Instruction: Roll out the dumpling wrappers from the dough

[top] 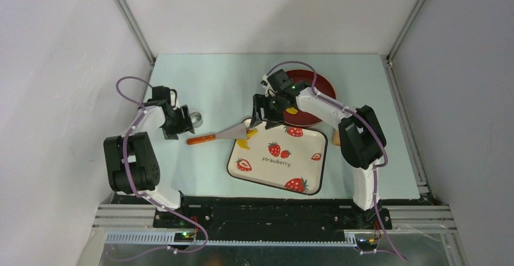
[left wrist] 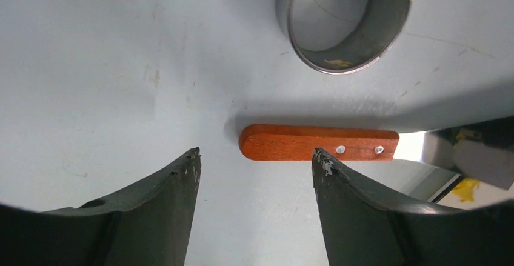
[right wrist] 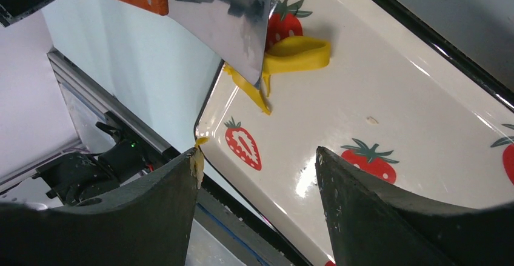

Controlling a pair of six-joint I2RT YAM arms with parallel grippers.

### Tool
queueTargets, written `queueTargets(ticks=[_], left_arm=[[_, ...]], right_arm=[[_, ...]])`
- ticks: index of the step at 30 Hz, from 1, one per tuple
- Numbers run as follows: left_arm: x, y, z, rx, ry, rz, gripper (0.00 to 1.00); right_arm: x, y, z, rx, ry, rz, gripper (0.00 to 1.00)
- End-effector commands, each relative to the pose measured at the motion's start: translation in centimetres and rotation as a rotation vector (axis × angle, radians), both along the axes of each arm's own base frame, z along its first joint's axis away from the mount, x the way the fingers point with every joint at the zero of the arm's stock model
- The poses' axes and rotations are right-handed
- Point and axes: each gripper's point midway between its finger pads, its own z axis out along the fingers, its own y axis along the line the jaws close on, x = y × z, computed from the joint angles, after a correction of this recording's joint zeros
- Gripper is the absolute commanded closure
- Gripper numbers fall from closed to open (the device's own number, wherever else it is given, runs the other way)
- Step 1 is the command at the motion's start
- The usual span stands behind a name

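Note:
A yellow dough (right wrist: 297, 54) scrap lies on the far-left corner of the strawberry tray (right wrist: 394, 114), partly under the metal blade of a scraper (right wrist: 233, 20). From above, the dough (top: 245, 140) sits at the blade's tip. A small yellow dumpling wrapper (top: 291, 111) rests on the red plate (top: 318, 87). My right gripper (right wrist: 257, 157) hangs open over the tray's edge, empty, with a dough crumb on one fingertip (right wrist: 195, 160). My left gripper (left wrist: 254, 157) is open above the table, just short of the scraper's orange handle (left wrist: 318, 143).
A metal ring cutter (left wrist: 343, 17) stands on the table beyond the handle, close to my left gripper (top: 180, 128). The scraper (top: 218, 136) bridges table and tray. My right gripper (top: 256, 120) is between the plate and the tray (top: 303, 169). Walls enclose the table.

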Motion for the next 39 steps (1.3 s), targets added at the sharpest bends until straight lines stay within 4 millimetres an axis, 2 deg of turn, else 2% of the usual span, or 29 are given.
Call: queueTargets(ticks=[1,2,4,6,10,15,18,23,31,36,39], left_arm=[[0.6,-0.6,1.7,0.062,-0.088,-0.150,0.27],[0.7,-0.8,1.7,0.069,-0.094,-0.179,0.22],[0.8,-2.3,1.7,0.071,-0.112,-0.265,0.03],[1.1,-4.3,2.1,0.140,-0.129,-0.384,0.01],[1.8,-7.1,3.8,0.209,-0.199,-0.577,0.00],[2.7,-10.4,6.0,0.214,-0.328,-0.812,0.00],[2.6,-11.9,6.9,0.249,-0.401,-1.045,0.02],[2.6,-12.1,6.6,0.306,-0.427,-1.256,0.03],[1.9,-11.5,2.7,0.293,-0.300,-1.350,0.06],[2.1,-11.3,1.6,0.270,-0.222,-1.362,0.23],[2.3,-11.1,0.9,0.257,-0.168,-1.361,0.28]], right_arm=[[0.4,1.0,1.3,0.039,-0.002,0.005,0.27],[0.4,1.1,1.3,0.040,-0.001,0.006,0.27],[0.3,0.9,1.2,0.036,0.001,0.007,0.27],[0.2,0.6,1.2,0.030,0.000,0.010,0.26],[0.0,-0.9,1.5,0.033,0.000,-0.006,0.26],[-0.3,-4.0,2.2,0.057,-0.003,-0.058,0.26],[-0.7,-5.8,2.1,0.049,-0.002,-0.070,0.26],[-0.7,-8.4,2.6,0.041,-0.020,-0.100,0.26],[-1.1,-10.6,2.2,0.019,-0.013,-0.106,0.26],[-1.2,-11.1,2.0,0.023,-0.006,-0.105,0.26],[-1.2,-11.4,1.8,0.022,-0.001,-0.101,0.26]])
